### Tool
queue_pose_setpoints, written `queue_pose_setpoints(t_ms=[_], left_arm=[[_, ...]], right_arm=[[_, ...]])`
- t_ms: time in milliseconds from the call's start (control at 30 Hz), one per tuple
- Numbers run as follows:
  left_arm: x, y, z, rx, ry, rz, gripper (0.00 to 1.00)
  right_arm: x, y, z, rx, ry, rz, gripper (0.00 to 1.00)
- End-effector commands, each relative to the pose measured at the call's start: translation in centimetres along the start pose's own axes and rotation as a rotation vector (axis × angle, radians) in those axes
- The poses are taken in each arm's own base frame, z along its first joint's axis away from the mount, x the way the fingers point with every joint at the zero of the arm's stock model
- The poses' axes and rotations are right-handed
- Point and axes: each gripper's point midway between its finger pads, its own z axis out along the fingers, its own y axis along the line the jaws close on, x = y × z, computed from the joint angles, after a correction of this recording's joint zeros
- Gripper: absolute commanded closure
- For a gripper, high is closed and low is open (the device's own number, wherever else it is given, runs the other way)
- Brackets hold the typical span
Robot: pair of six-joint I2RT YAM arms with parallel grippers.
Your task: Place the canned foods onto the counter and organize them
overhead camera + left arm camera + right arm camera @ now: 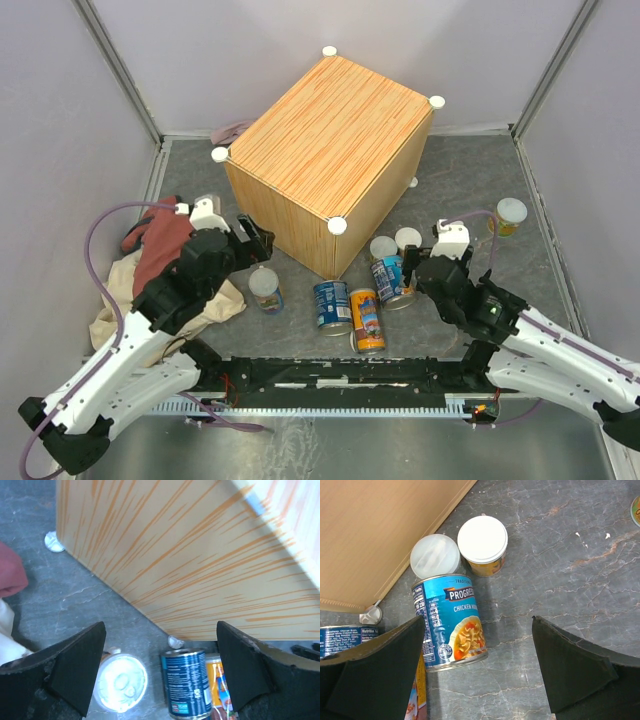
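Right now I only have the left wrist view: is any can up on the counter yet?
Observer: No. The top view shows the counter with no can on its top face.
Operator: Is anything away from the group I can see?
Observer: Yes, one pale-lidded can stands alone, far off to the right.
Operator: And the other arm?
Observer: The right gripper is open, poised over the blue soup can.
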Motion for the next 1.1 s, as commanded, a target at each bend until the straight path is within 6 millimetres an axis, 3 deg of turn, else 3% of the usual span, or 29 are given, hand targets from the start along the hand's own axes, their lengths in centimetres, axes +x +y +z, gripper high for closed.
queue_pose_setpoints(t_ms=[0, 500, 667, 833, 1067], left_arm=[[-1.0, -2.5, -1.9, 0.076, 0.084, 0.049, 0.03], [2.9, 1.3, -3.4, -0.134, 0.344, 0.155, 0.01], [3.5, 1.3, -3.9, -0.13, 0.367, 0.133, 0.01], [5.5, 1.4, -4.2, -0.116, 0.439, 0.115, 0.01], [7.1, 1.1, -3.4, -0.147, 0.486, 0.16, 0.01]], right_arm=[[-1.8, -0.1, -0.8, -0.002, -0.049, 0.029, 0.05], [-1.4, -0.1, -1.3, -0.038, -0.041, 0.045, 0.04], [-0.7, -0.2, -1.3, -0.05, -0.032, 0.053, 0.03], [-0.4, -0.5, -1.4, -0.051, -0.03, 0.049, 0.03], [0.2, -0.9, -1.6, -0.06, -0.026, 0.061, 0.03]])
